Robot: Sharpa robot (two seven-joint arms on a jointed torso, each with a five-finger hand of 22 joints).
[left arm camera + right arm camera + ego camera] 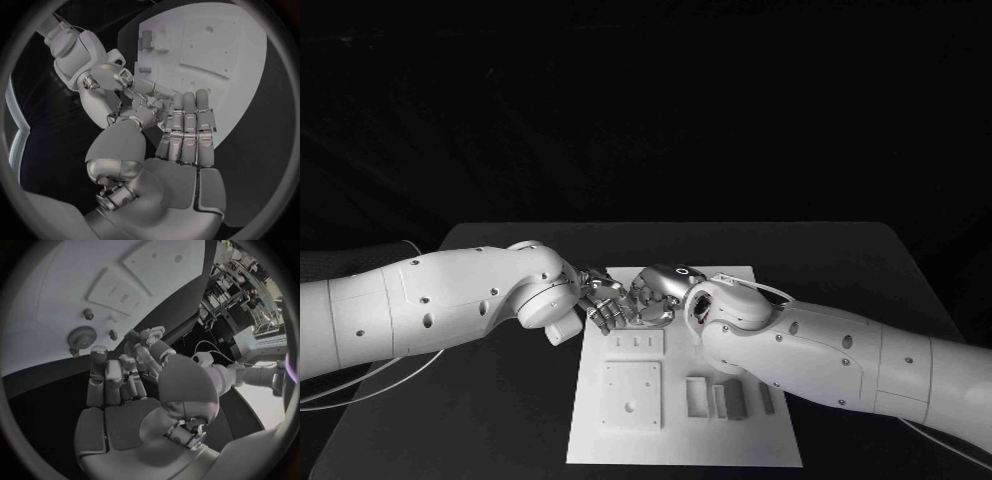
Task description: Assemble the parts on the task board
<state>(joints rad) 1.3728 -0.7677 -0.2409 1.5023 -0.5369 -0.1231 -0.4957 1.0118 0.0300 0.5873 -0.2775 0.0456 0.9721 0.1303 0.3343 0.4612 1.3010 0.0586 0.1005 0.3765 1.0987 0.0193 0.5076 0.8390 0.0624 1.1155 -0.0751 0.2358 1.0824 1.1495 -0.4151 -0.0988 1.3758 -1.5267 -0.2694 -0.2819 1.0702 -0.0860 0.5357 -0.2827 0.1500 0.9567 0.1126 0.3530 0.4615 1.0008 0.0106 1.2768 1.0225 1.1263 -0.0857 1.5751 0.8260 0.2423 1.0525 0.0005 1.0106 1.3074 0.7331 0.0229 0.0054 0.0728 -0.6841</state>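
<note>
The white task board [687,440] lies in the middle of the table. Over its far end my left hand [596,302] and right hand [655,298] meet fingertip to fingertip. In the left wrist view the left hand [184,131] keeps its fingers straight and side by side, thumb bent across, with the right hand [107,76] reaching in against the thumb. Whether a part sits between them is hidden. In the right wrist view the right hand [119,382] has its fingers curled near a grey gear [81,335] and a small peg [89,314] on the board.
On the board's near half lie a square raised plate [632,393], a small slotted plate [636,343], two grey blocks [723,399] and two white open boxes. Bare black table [473,420] runs on both sides of the board. Both forearms hang low over it.
</note>
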